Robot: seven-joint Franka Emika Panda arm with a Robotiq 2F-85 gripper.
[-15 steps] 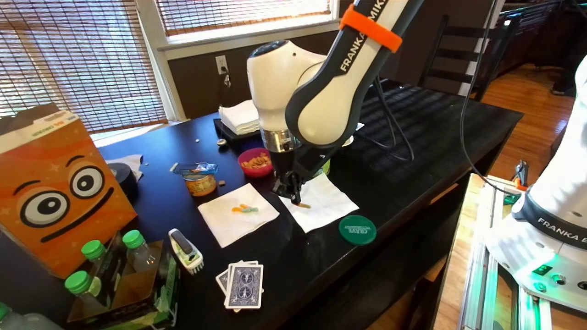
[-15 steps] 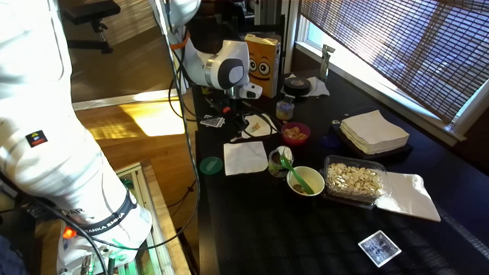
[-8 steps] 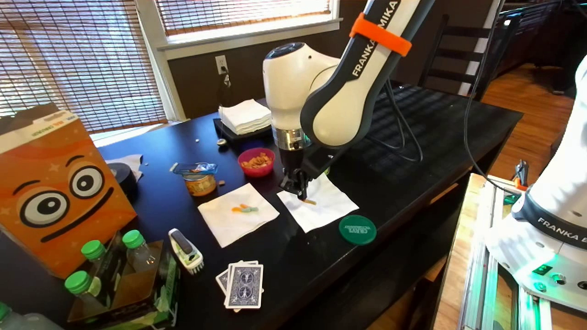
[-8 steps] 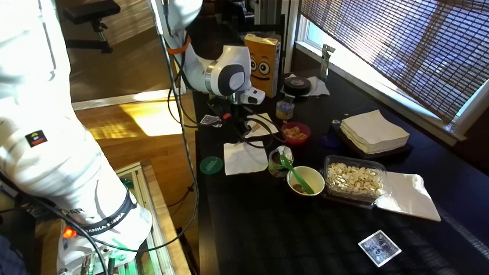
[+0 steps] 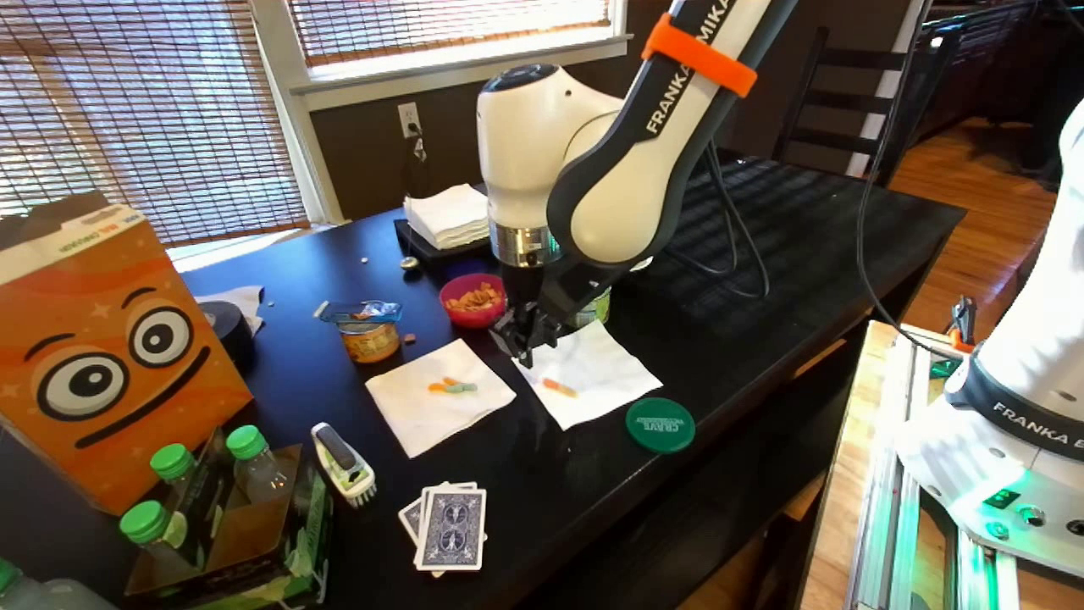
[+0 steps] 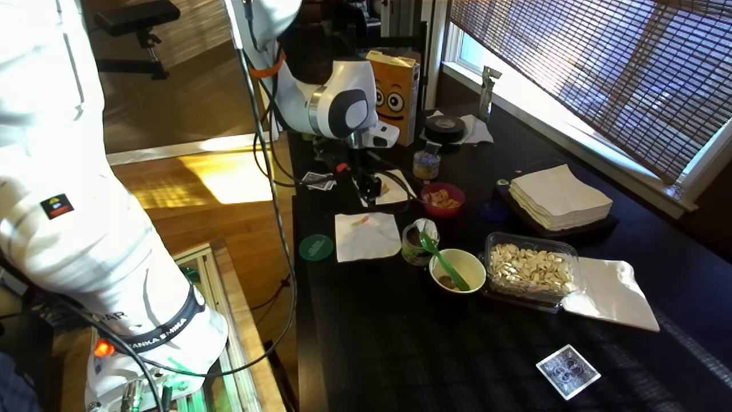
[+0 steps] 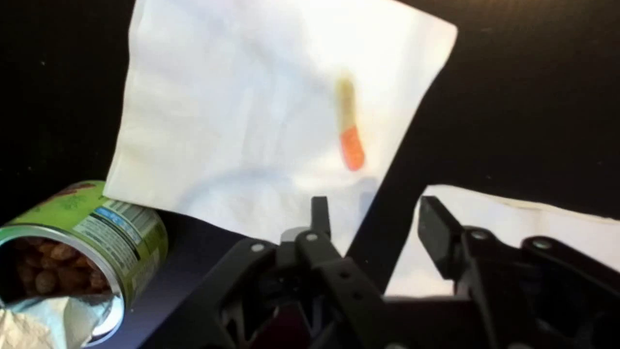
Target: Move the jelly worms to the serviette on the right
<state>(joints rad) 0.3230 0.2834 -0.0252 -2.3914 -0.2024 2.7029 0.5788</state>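
An orange and pale yellow jelly worm lies on the white serviette close to one edge; an exterior view shows that worm on the serviette at the right. More jelly worms, orange and green, sit together on the left napkin. My gripper stands open, nothing between its fingers, above the gap between the two napkins. In an exterior view the gripper hovers over the serviette's left corner, apart from the worm. In an exterior view it partly hides the left napkin.
Behind the serviette stands a green can with its foil lid peeled back. A pink bowl of snacks is behind the gripper. A green lid lies in front on the right. Playing cards and a brush lie nearer the front.
My gripper carried a worm rightward over the serviette, then opened and let it go. The worm now lies on the serviette, and the gripper has drawn back up and to the left.
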